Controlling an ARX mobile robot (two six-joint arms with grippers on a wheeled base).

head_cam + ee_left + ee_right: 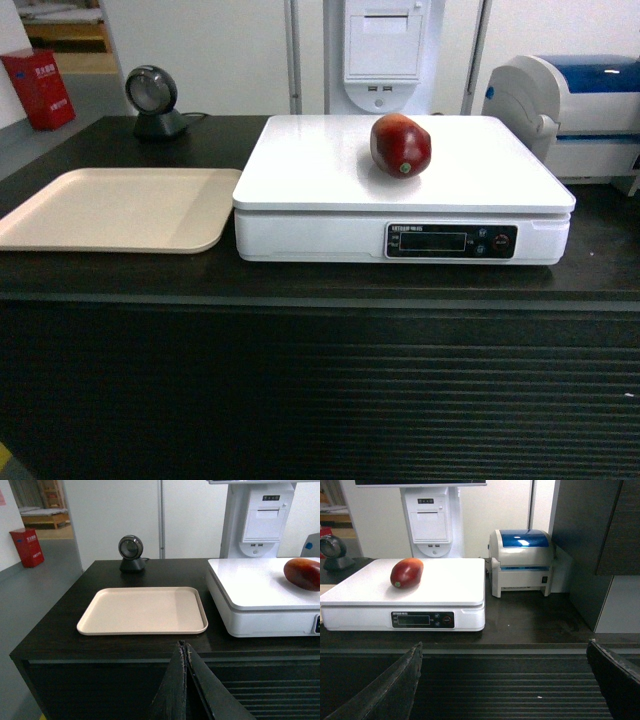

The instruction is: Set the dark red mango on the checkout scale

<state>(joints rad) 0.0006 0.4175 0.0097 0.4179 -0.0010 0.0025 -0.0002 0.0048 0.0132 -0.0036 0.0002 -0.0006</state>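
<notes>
The dark red mango [400,145] lies on the white scale [320,170], near the platform's middle, with nothing holding it. It also shows as the mango [406,573] on the scale [450,582] in the right wrist view and at the right edge as the mango [303,573] in the left wrist view. The scale stands on the dark checkout counter [300,285]. My left gripper [183,647] is shut and empty, low in front of the ribbed panel. My right gripper [505,647] hangs wide open and empty before the counter. Neither gripper appears in the head view.
A beige flat tray [115,208] lies left of the scale. A round black scanner [152,100] stands behind it. A white and blue label printer [521,560] sits right of the scale, and a white receipt unit [382,50] rises behind it. A dark cabinet [592,540] stands at the right.
</notes>
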